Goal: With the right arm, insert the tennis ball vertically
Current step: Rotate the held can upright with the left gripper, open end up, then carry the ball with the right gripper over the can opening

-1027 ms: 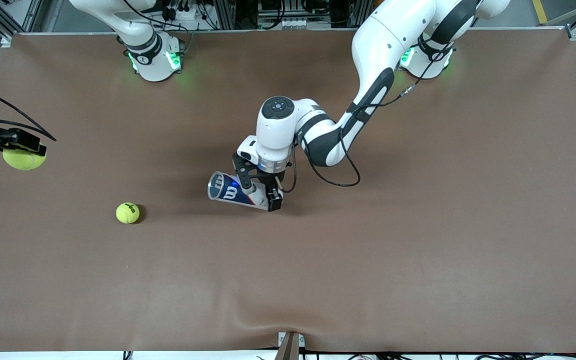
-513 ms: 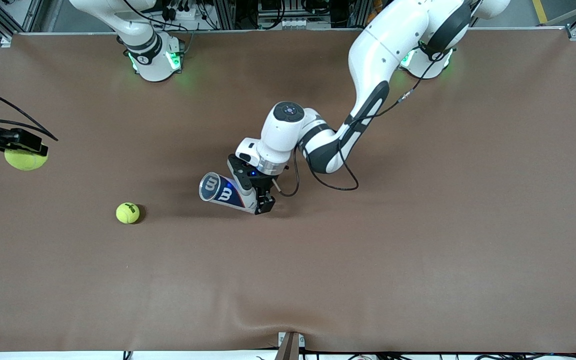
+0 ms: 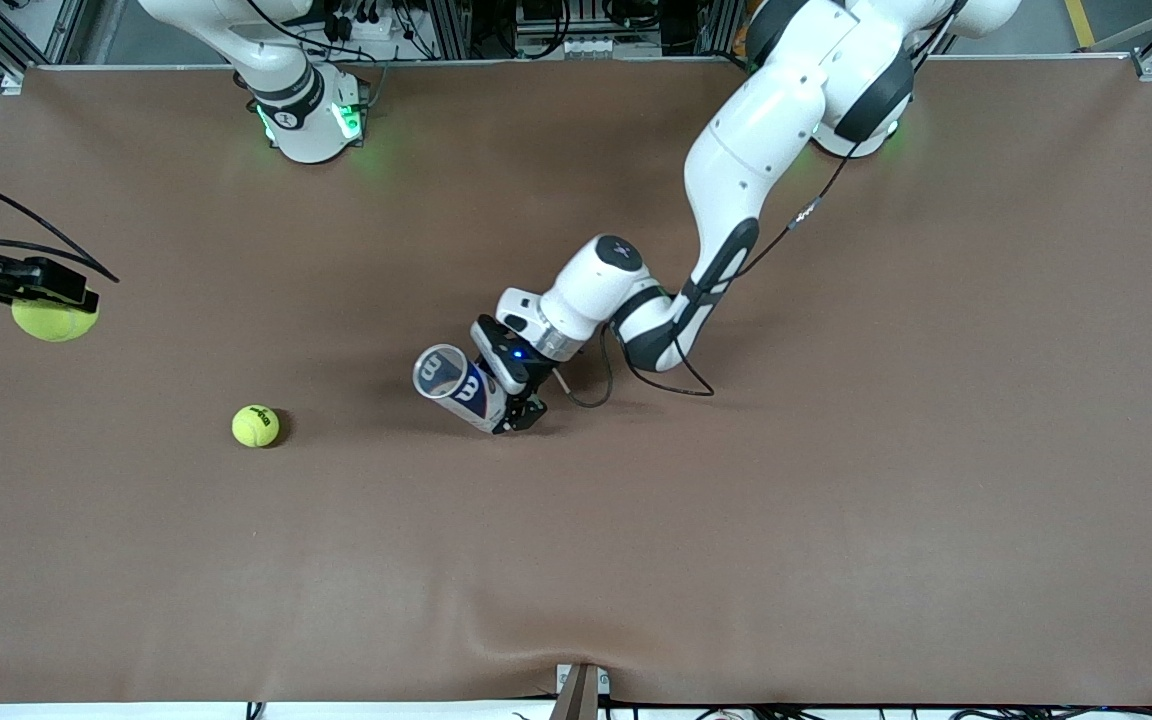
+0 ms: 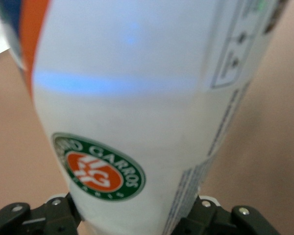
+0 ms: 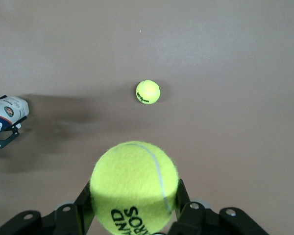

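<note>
My right gripper [image 3: 46, 300] is shut on a yellow tennis ball [image 3: 54, 320] at the right arm's end of the table, up in the air; the ball fills the right wrist view [image 5: 134, 188] between the black fingers [image 5: 83, 205]. My left gripper [image 3: 506, 395] is shut on a white, blue and red ball can [image 3: 458, 386] near the table's middle, tilted with its open mouth [image 3: 439, 369] toward the right arm's end. The can's white label fills the left wrist view [image 4: 137, 122]. It also shows small in the right wrist view [image 5: 7, 117].
A second tennis ball [image 3: 255, 426] lies on the brown table [image 3: 836, 480] between the can and my right gripper, nearer the front camera; it also shows in the right wrist view [image 5: 148, 91]. A black cable [image 3: 26, 225] trails from the right gripper.
My left arm has swung and turned its wrist, tipping the can more upright, its mouth higher and rounder in view. The right gripper with its ball has barely moved.
</note>
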Action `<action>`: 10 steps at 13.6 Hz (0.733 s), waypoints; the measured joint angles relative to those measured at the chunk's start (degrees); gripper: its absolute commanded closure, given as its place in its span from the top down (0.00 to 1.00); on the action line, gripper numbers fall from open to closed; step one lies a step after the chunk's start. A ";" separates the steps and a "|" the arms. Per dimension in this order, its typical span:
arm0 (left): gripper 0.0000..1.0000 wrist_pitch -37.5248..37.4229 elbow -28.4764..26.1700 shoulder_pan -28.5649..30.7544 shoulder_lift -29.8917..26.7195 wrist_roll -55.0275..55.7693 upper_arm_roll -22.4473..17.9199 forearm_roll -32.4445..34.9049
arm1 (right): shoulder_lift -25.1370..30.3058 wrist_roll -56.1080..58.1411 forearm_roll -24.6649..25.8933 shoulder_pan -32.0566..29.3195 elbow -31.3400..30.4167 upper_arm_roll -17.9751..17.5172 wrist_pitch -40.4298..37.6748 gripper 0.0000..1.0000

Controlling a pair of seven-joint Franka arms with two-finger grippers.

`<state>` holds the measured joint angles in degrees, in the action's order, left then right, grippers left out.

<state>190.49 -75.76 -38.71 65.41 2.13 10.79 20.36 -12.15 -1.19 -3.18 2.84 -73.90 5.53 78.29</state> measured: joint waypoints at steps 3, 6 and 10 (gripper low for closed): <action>0.76 5.57 -0.22 0.55 2.54 0.00 0.00 -2.59 | -0.05 0.00 0.00 0.01 0.00 -0.03 0.00 0.00; 0.77 7.98 -0.66 0.53 3.22 0.01 0.03 -4.12 | -0.19 0.00 0.00 0.03 0.00 -0.10 0.00 0.00; 0.77 10.28 -0.82 0.53 3.90 0.11 0.06 -4.90 | -0.27 0.00 0.00 0.05 0.00 -0.22 0.00 0.00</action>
<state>200.77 -76.59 -38.19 69.31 2.24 10.86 15.46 -12.42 -1.19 -3.18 2.90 -73.90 5.31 78.29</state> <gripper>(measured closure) 0.233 0.335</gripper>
